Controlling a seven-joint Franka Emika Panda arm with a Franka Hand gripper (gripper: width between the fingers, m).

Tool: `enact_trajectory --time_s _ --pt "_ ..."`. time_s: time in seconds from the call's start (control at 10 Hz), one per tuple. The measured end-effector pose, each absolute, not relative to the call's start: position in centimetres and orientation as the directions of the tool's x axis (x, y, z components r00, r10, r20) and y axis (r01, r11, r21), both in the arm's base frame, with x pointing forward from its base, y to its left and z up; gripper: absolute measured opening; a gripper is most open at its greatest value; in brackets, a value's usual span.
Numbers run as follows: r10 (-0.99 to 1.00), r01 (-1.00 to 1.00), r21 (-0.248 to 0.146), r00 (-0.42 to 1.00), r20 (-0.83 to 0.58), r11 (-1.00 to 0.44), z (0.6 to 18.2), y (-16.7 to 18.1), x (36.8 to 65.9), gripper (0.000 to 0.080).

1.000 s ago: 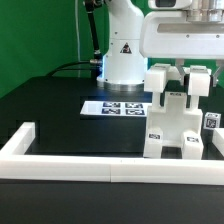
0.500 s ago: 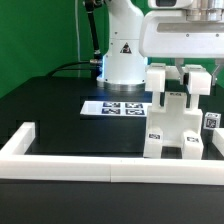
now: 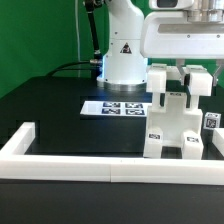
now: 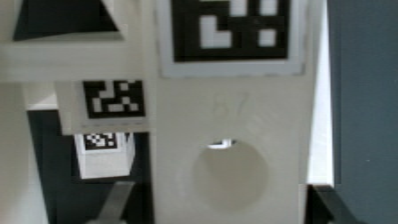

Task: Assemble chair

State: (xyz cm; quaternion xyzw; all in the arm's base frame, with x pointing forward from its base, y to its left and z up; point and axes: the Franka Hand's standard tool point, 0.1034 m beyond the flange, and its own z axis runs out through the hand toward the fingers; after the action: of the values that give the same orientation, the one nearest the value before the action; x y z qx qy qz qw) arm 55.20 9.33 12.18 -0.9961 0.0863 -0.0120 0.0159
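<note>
Nearest the exterior camera, the long white border rail (image 3: 60,158) runs along the front of the black table (image 3: 50,110). The partly built chair (image 3: 172,128) stands just behind it, toward the exterior view's right. Most likely it sits there so the rail can brace it against pushing. It rises as a blocky white body with two upright posts, and small tags show on its lower faces.

The tool (image 3: 184,84) reaches down from above over the right-hand post. It is closed on a white part of the chair, probably to press or steady that part while it seats. The wrist view agrees: dark fingers (image 4: 118,206) flank a white piece with an oval hollow (image 4: 231,180), under a large tag (image 4: 231,30).

Farther back the marker board (image 3: 115,106) lies flat on the table, apart from the chair. Behind it stand the arm's white base (image 3: 125,55) and a green backdrop (image 3: 40,30)
</note>
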Motion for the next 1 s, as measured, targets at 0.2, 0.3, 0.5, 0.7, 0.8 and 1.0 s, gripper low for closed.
enact_trajectory --time_s 0.2,0.3,0.5,0.7,0.8,1.0 --pt "-0.172 -0.171 -0.034 0.985 0.021 -0.985 12.2 9.3 55.2 0.0288" --pt "-0.172 -0.171 -0.034 0.985 0.021 -0.985 12.2 9.3 55.2 0.0288" --pt "-0.166 -0.165 -0.035 0.986 0.027 -0.986 12.2 9.3 55.1 0.0288" --pt "-0.158 -0.158 -0.034 0.987 0.025 -0.987 12.1 9.5 54.3 0.0288" --pt "-0.158 -0.157 -0.033 0.987 0.023 -0.987 12.0 9.5 54.2 0.0288" --pt "-0.159 -0.158 -0.031 0.987 0.021 -0.987 11.6 9.5 54.0 0.0288"
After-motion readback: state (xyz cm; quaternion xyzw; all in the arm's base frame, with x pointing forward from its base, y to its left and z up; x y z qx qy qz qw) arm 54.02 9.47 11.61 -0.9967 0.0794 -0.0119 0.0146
